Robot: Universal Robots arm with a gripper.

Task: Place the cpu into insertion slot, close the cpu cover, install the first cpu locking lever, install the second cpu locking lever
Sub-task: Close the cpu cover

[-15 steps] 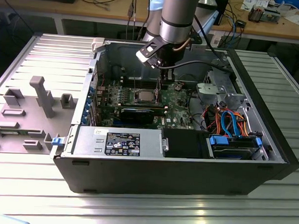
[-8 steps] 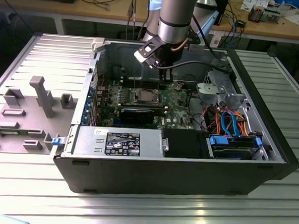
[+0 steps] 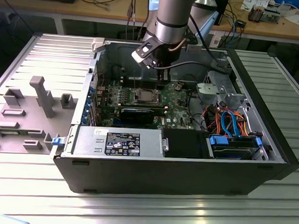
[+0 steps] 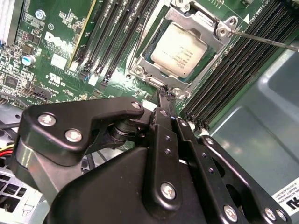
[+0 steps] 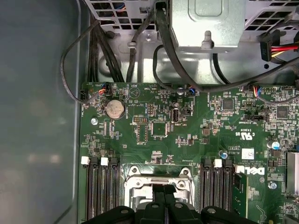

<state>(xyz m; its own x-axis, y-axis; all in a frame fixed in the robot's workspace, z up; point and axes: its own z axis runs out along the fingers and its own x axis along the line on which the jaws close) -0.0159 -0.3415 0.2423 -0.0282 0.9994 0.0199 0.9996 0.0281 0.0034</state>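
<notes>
The ribbed metal counter [image 3: 145, 211] carries an open black computer case [image 3: 171, 177] lying on its side. A grey plastic moulding [image 3: 41, 95] lies on the counter at the exterior view's left of the case. The arm [image 3: 172, 14] reaches down into the case from above.

Inside, along the near wall, sits a silver power supply [image 3: 88, 139] with a black-and-white printed label [image 3: 122, 144]; its text is too small to make out. At the exterior view's right, a drive bay [image 3: 235, 145] with blue clips sits below a bundle of orange and blue cables [image 3: 228, 120]. The green motherboard [image 5: 187, 135] bears a white printed logo [image 5: 250, 170] and small white lettering.

Banks of long black memory slots [image 4: 233, 74] flank the insertion slot [image 4: 156, 77]. The cpu cover [image 4: 212, 28] lies flat over it, framing the cpu [image 4: 180, 46], which sits seated in the slot with its printed silver top showing through the window. A thin metal lever [image 4: 266, 41] stands up from one corner of the cover.

The pincer [image 4: 163, 91] is clenched, its black fingers [image 5: 160, 196] pressed together, the tip right at the slot's rim. It holds nothing. A round coin battery [image 5: 115, 109] sits on the board well apart from the slot.
</notes>
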